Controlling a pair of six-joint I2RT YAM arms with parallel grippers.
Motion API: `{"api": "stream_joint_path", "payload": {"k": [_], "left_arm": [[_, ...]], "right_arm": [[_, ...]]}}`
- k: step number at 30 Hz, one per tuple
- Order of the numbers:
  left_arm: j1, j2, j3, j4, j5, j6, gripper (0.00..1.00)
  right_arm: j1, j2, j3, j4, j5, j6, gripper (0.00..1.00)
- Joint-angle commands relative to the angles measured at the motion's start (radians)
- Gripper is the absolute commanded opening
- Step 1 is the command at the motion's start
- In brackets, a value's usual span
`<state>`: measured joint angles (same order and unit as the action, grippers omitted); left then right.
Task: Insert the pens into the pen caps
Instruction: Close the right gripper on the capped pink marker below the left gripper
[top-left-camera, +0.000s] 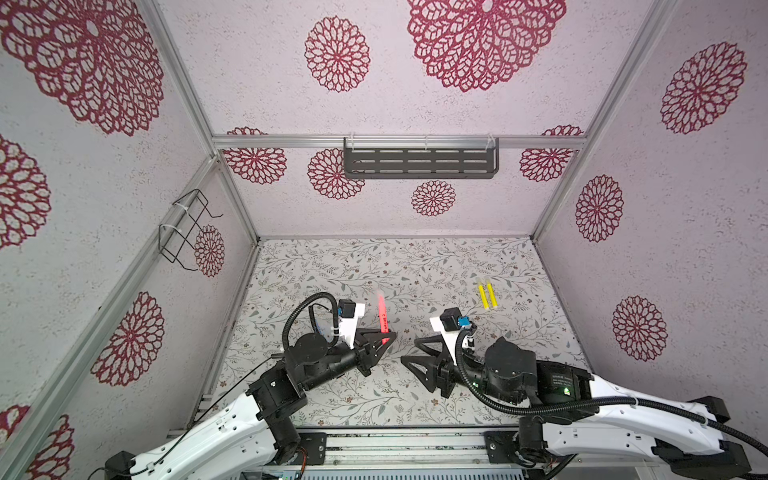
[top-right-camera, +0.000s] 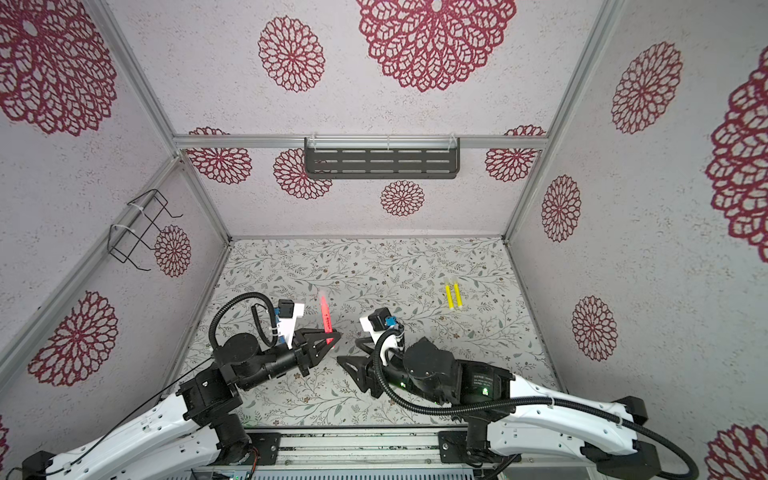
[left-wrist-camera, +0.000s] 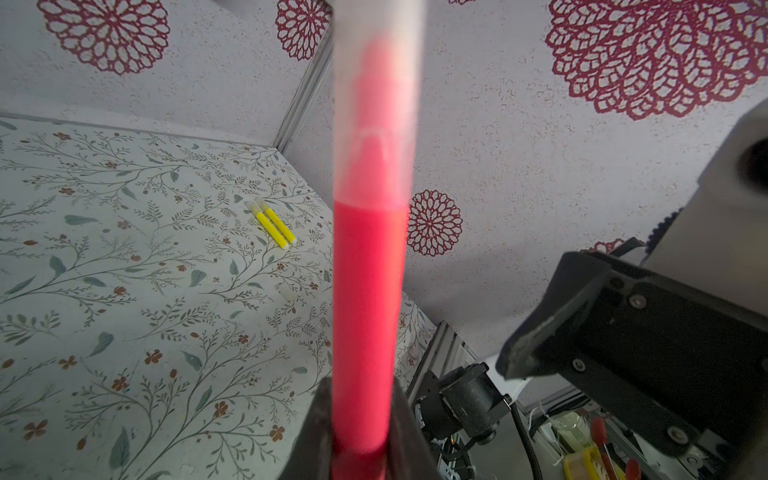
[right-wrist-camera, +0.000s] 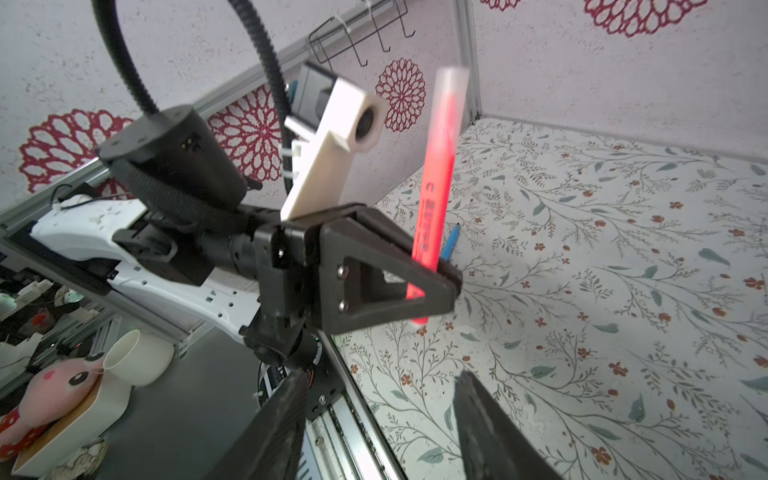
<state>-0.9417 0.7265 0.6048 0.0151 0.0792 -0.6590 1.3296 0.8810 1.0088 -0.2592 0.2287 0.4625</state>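
left pincer (left-wrist-camera: 360, 419) grips the capped pink-red pen (left-wrist-camera: 370, 291)

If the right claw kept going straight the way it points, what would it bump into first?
Probably the left gripper, shut on the slim pink-red marker pen with its clear cap; depth is unclear.

Noted: pink-red pen (top-left-camera: 382, 318) w/ clear cap (left-wrist-camera: 376, 104). To its right, 2 yellow pens (top-left-camera: 487, 296). Table (top-left-camera: 415, 257): grey-green sprigs, brown flowers; walls (top-left-camera: 249, 62): crimson rosettes on off-white.
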Motion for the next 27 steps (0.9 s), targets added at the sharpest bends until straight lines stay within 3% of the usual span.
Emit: {"api": "stream_joint_path", "payload": {"k": [1,8,14,20,27], "left_arm": [[-0.042,0.005,0.029,0.004,-0.063,0.034,0.0],[-0.09,0.017,0.032,0.005,-0.102,0.044,0.0],[-0.112,0.026,0.033,0.008,-0.115,0.053,0.0],[-0.127,0.027,0.027,0.012,-0.123,0.059,0.0],[-0.131,0.028,0.023,0.013,-0.106,0.062,0.0]], "right_arm": [[-0.059,0.016,0.045,0.048,-0.041,-0.034,0.55],[-0.153,0.104,0.1,0.067,-0.152,-0.03,0.52],[-0.17,0.158,0.11,0.09,-0.189,-0.026,0.47],[-0.18,0.192,0.117,0.095,-0.204,-0.025,0.33],[-0.187,0.206,0.119,0.09,-0.207,-0.017,0.04]]}}
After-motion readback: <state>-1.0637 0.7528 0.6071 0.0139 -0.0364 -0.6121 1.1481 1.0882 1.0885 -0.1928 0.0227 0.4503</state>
